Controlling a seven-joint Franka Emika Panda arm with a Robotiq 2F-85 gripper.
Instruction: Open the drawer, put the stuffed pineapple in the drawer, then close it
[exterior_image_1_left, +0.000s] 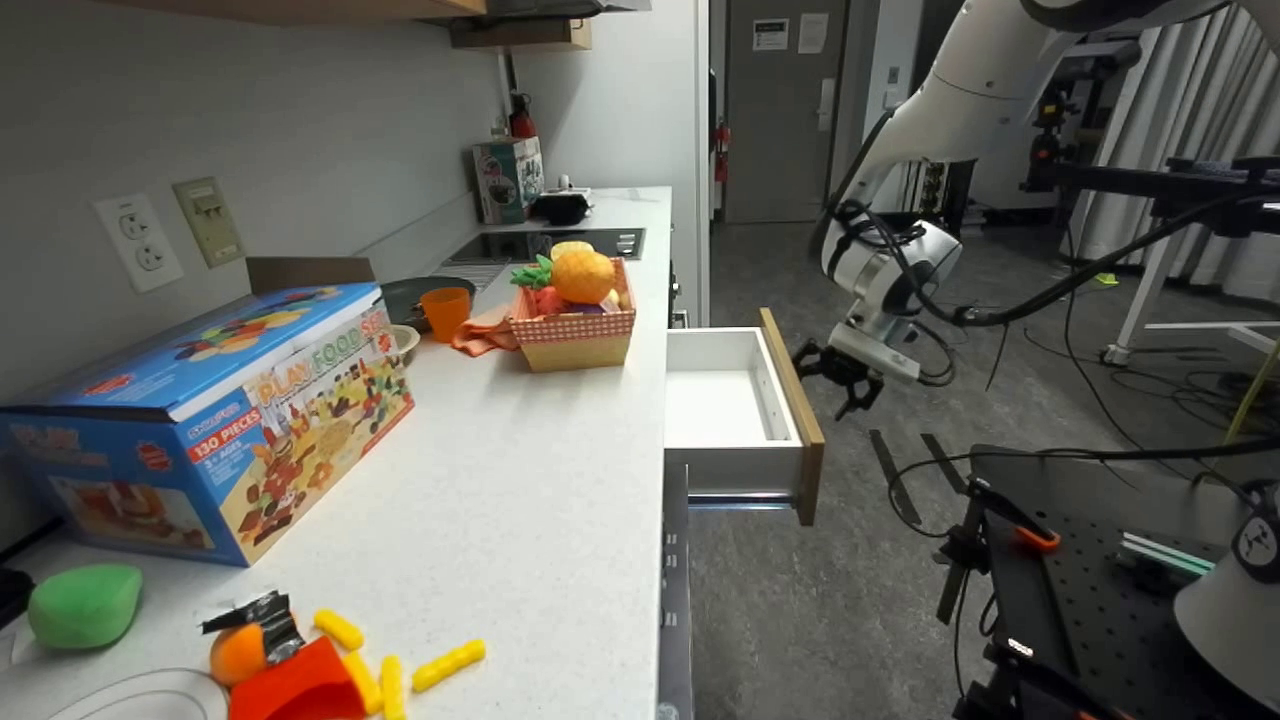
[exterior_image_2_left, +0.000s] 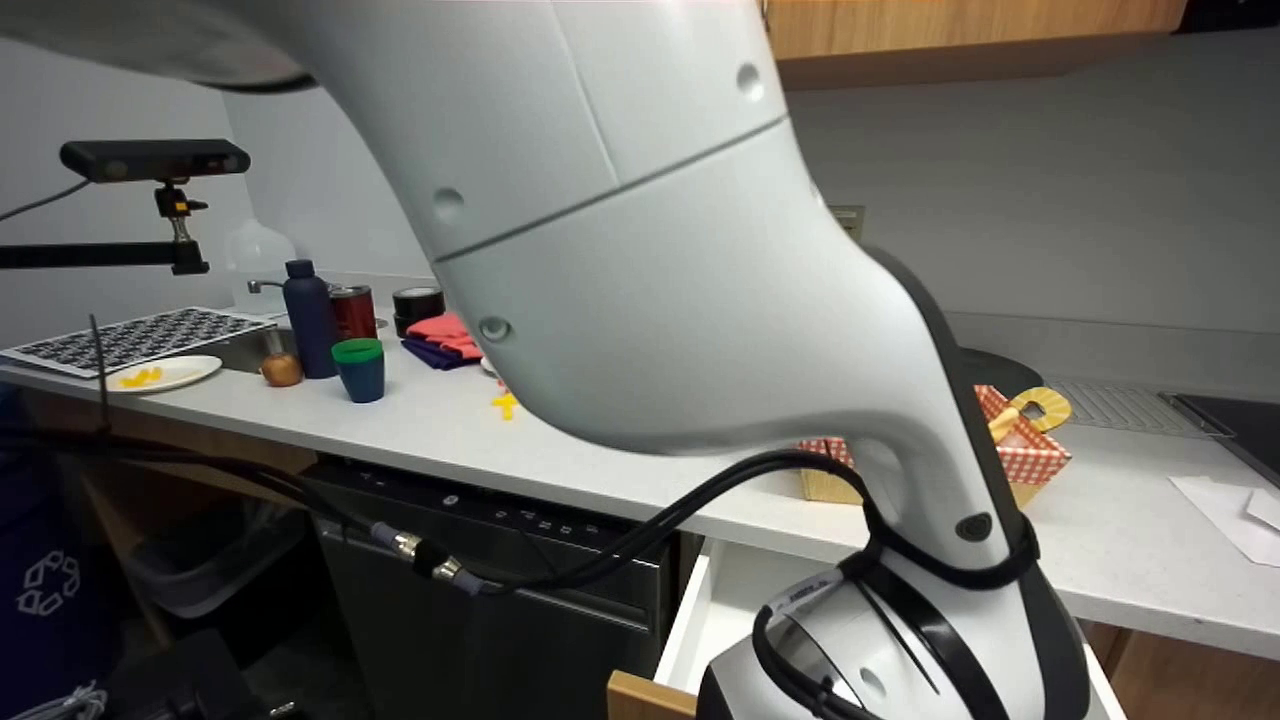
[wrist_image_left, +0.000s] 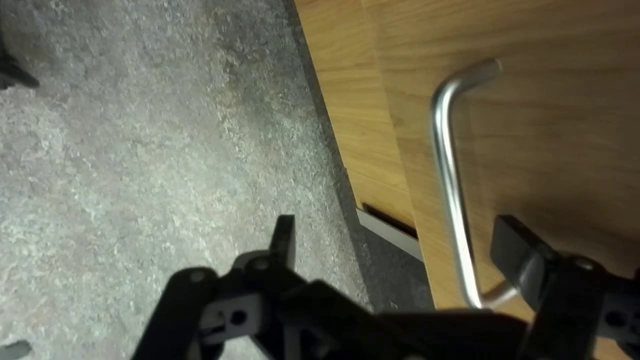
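The drawer (exterior_image_1_left: 728, 390) is pulled out below the counter, with a bare white interior and a wooden front. Part of it shows behind the arm in an exterior view (exterior_image_2_left: 645, 695). In the wrist view its front (wrist_image_left: 555, 130) carries a metal bar handle (wrist_image_left: 452, 170). My gripper (exterior_image_1_left: 828, 385) is open just outside the drawer front. In the wrist view the handle bar lies between the spread fingers (wrist_image_left: 397, 235), nearer the right finger, which is close to the front. The stuffed pineapple cannot be made out for certain; a yellow-orange round thing (exterior_image_1_left: 583, 276) beside green leaves tops the basket.
The checked basket (exterior_image_1_left: 575, 345) stands on the counter (exterior_image_1_left: 540, 470) beside the drawer. An orange cup (exterior_image_1_left: 446, 312), a play food box (exterior_image_1_left: 290, 420) and a green ball (exterior_image_1_left: 85, 605) are also there. A black pegboard stand (exterior_image_1_left: 1110, 590) is by the robot base.
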